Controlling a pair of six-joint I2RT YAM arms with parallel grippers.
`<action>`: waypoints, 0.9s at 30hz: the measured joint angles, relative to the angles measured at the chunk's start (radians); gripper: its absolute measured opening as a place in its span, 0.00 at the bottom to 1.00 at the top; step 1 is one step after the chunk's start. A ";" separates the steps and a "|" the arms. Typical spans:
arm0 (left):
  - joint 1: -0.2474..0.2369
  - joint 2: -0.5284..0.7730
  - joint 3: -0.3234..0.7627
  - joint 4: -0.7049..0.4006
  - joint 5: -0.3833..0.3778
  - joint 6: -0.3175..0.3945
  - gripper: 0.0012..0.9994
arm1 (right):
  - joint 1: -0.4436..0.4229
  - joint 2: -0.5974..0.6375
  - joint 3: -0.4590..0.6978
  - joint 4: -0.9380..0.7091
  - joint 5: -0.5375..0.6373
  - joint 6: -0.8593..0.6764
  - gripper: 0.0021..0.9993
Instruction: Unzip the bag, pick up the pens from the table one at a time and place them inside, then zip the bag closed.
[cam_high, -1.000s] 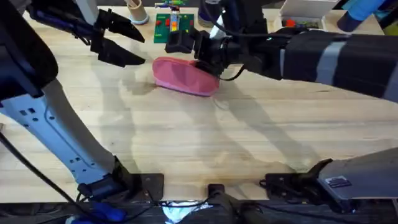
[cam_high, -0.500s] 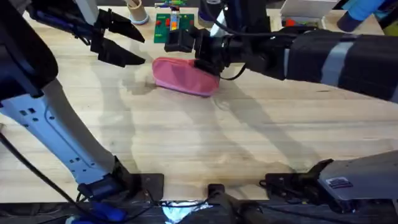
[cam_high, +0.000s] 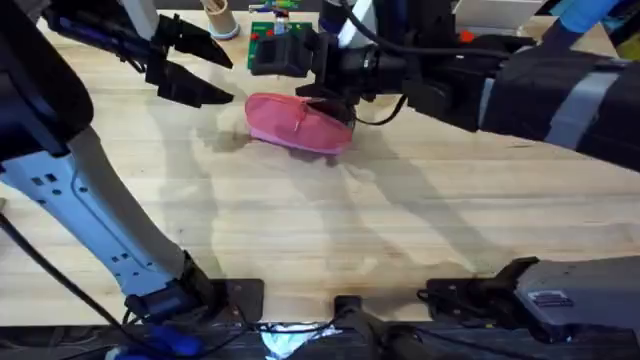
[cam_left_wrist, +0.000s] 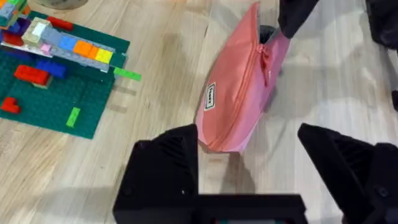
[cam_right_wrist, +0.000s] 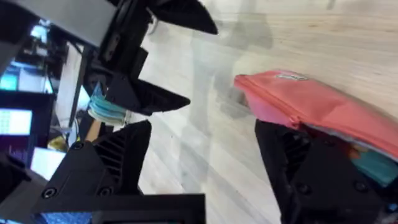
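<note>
Bag (cam_high: 295, 123) lying on the table (cam_high: 330, 220) at its far middle, long axis running left to right and slanting slightly nearer at the right end; zipper along its top. Left gripper (cam_high: 205, 70), fingers spread and empty, hovers left of the bag. Right gripper (cam_high: 330, 95) at the bag's right end; fingers open, not gripping it.

1. bag (cam_left_wrist: 239, 93): pink, small white label, pink zipper.
2. table (cam_high: 330, 220): light wood, visible grain.
3. baseplate (cam_left_wrist: 50, 93) beside left gripper (cam_left_wrist: 255, 168): green, multicoloured bricks.
4. Both grippers' fingers: black.
</note>
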 joint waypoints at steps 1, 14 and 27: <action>0.000 0.000 0.000 0.000 0.000 -0.001 1.00 | 0.002 0.000 0.000 0.000 -0.005 -0.007 1.00; 0.000 0.000 0.000 0.000 0.000 -0.002 1.00 | 0.108 -0.097 0.000 -0.313 0.218 -0.143 1.00; 0.000 0.000 0.000 0.019 0.000 0.190 1.00 | 0.342 -0.192 0.040 -0.568 0.638 -0.064 1.00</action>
